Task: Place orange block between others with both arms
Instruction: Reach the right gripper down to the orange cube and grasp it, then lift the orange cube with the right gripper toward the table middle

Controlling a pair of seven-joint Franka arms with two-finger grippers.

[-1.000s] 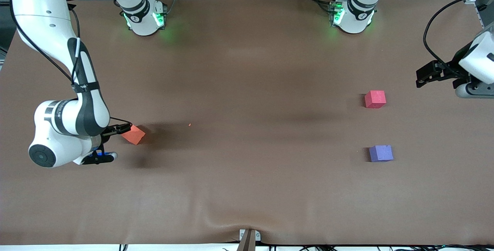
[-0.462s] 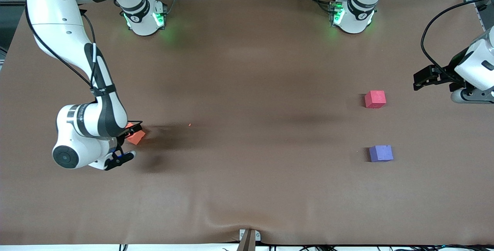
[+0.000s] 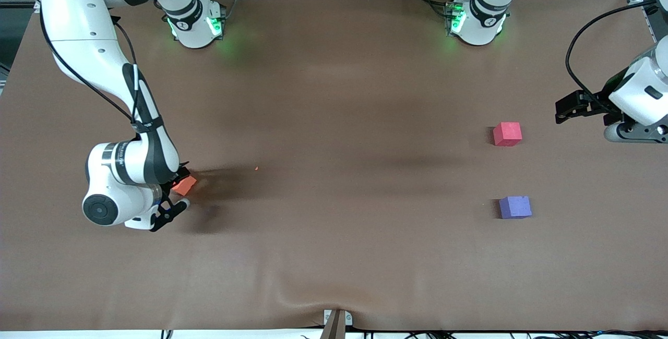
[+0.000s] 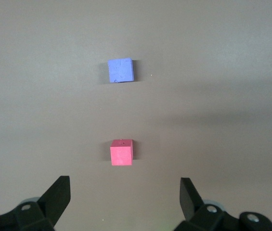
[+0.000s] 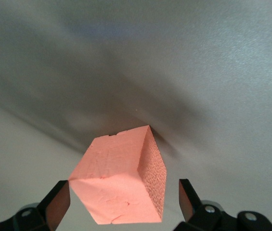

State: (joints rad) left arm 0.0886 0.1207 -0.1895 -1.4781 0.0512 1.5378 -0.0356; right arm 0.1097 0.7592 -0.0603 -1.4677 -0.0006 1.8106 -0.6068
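Note:
The orange block [image 3: 185,184] lies on the table at the right arm's end, turned at an angle. My right gripper [image 3: 176,192] is down over it and open, one finger on each side. In the right wrist view the orange block [image 5: 121,185] fills the gap of my right gripper [image 5: 123,195], with one corner close to a finger [image 5: 58,199]. The pinkish-red cube [image 3: 507,134] and the purple-blue cube [image 3: 515,207] sit apart at the left arm's end. My left gripper [image 3: 564,110] hangs open and empty over bare table beside the pinkish-red cube. The left wrist view shows that cube [image 4: 121,153] and the purple-blue one [image 4: 121,70] ahead of my left gripper [image 4: 124,190].
The brown table cover [image 3: 334,224] has a raised wrinkle at its front edge near a small bracket [image 3: 337,321]. The two green-lit arm bases [image 3: 195,23] [image 3: 477,21] stand along the back edge. A black cable [image 3: 579,41] loops above the left arm's end.
The right arm has swung toward the orange block, and its open fingers now straddle it. The left gripper has drifted slightly toward the pinkish-red cube. No cube has moved.

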